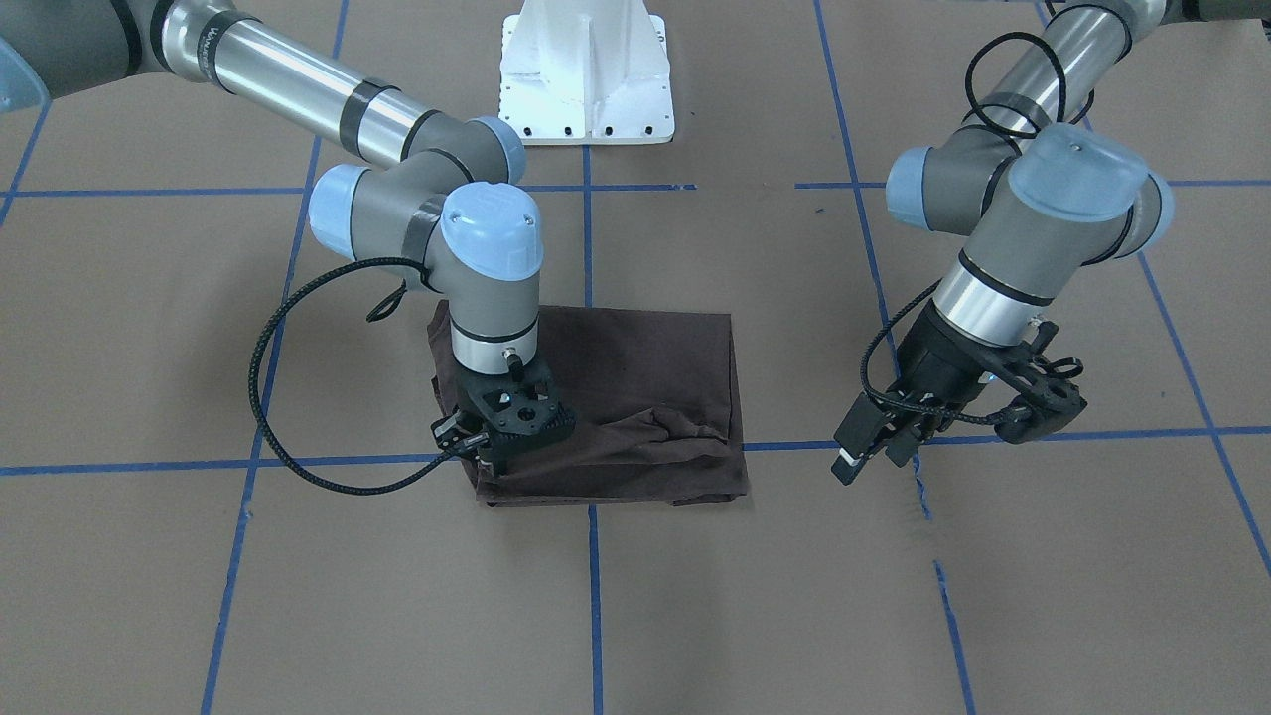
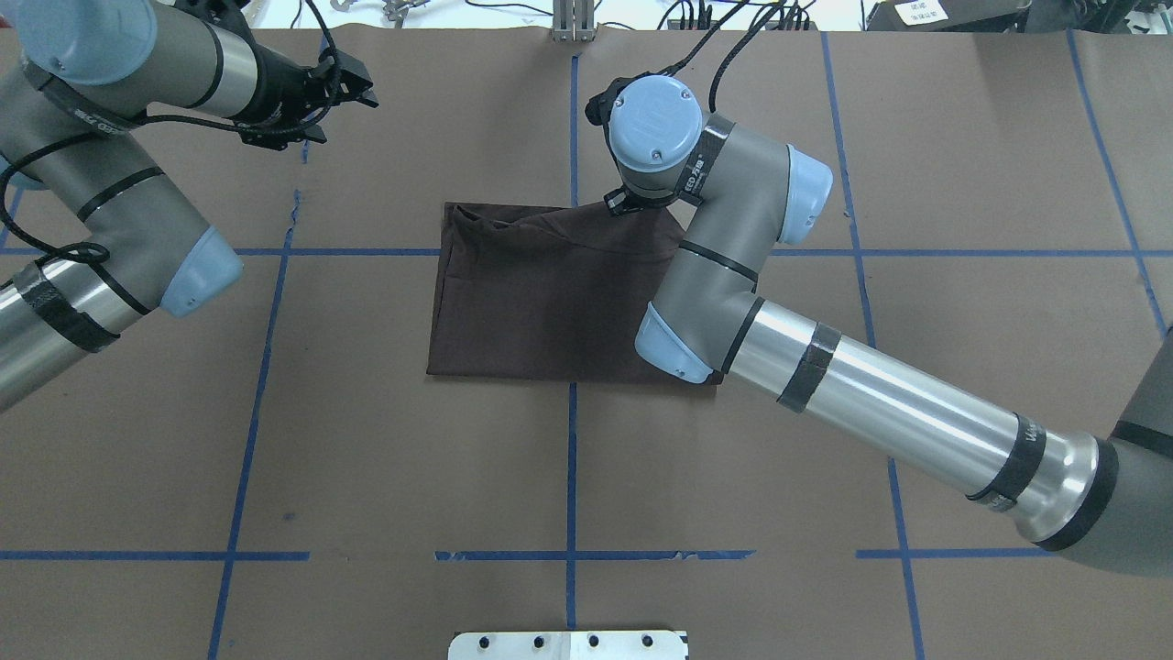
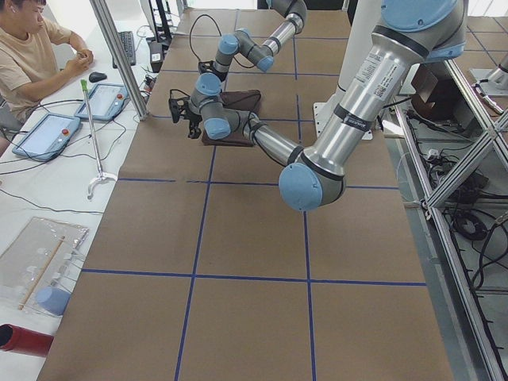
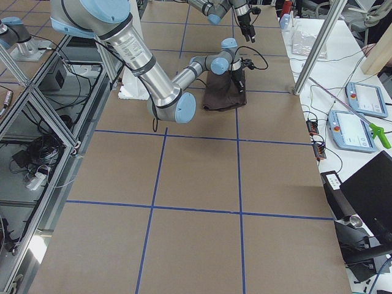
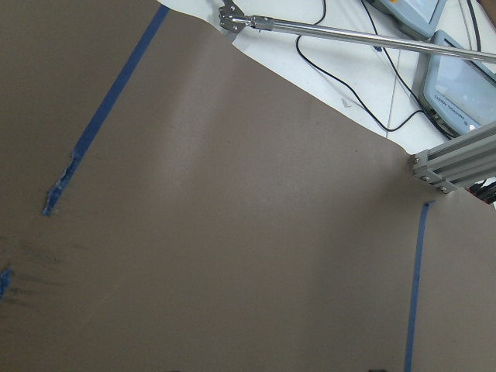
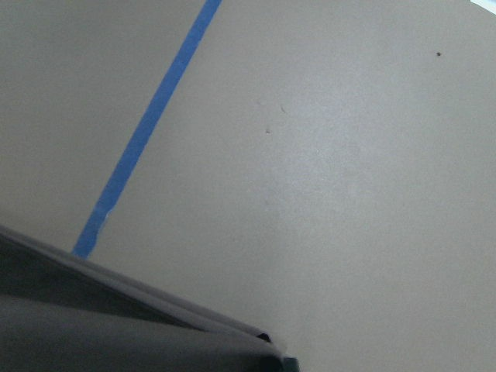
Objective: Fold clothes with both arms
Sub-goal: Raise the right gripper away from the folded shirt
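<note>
One shirt (image 1: 635, 387) lies in the middle of the table (image 1: 199, 596), across a crossing of the blue tape (image 1: 593, 596). It is already folded down to a rough rectangle. The side nearest the robot lies flat, while the side towards the operators is bunched into a ridge (image 1: 675, 427).

Two arms are at work, each with one gripper.

The right gripper (image 1: 506, 447) points straight down onto the shirt's corner at that rumpled edge and touches the cloth. I take it to be moving the cloth it holds there to lay another fold. Its jaws are pinched on cloth.

The left gripper (image 1: 874, 459) hangs tilted over bare paper, well apart from the shirt and off its other end. Its jaws look spread, with nothing between them. Its place reads to me as waiting clear of the cloth so the other arm has room. It has no hold on the shirt.

One white pedestal (image 1: 586, 79) stands at the robot's side of the table. Beyond the table's far edge one person (image 3: 32, 48) sits with two tablets (image 3: 79, 115).
</note>
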